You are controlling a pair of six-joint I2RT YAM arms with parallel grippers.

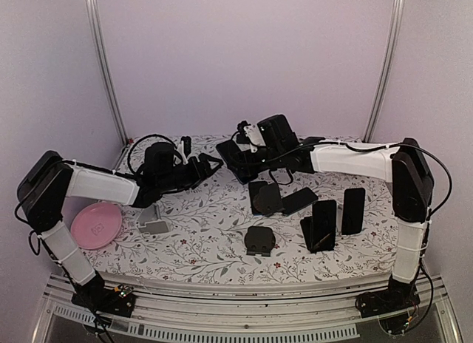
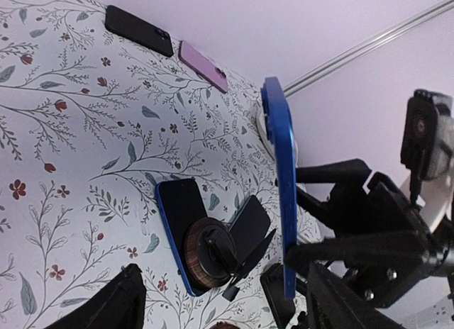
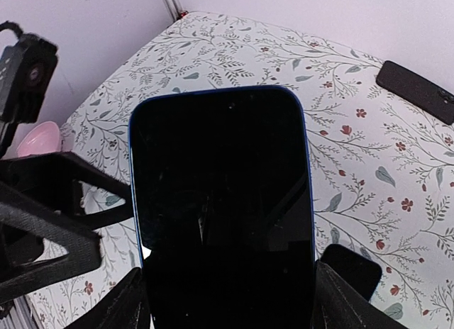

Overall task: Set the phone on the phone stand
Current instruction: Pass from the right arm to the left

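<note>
The phone (image 3: pixel 221 201), dark-screened with a blue rim, is held in the air over the back middle of the table, and my right gripper (image 3: pixel 230 293) is shut on its two long edges. In the left wrist view the phone (image 2: pixel 285 187) stands edge-on, just inside the right-hand finger of my left gripper (image 2: pixel 223 279). That gripper is open and its fingers (image 2: pixel 120 300) touch nothing. From above, the two grippers meet tip to tip, left gripper (image 1: pixel 211 165) and right gripper (image 1: pixel 235 154). A grey phone stand (image 1: pixel 153 221) and a black phone stand (image 1: pixel 260 239) both stand bare.
A pink plate (image 1: pixel 96 225) lies at the left. One upright phone stands on a stand at the right, and another lies flat beside it. A blue phone under a wooden disc holder (image 2: pixel 209 254) lies mid-table. A black phone (image 2: pixel 139 30) and a pink phone (image 2: pixel 203 65) lie by the back wall.
</note>
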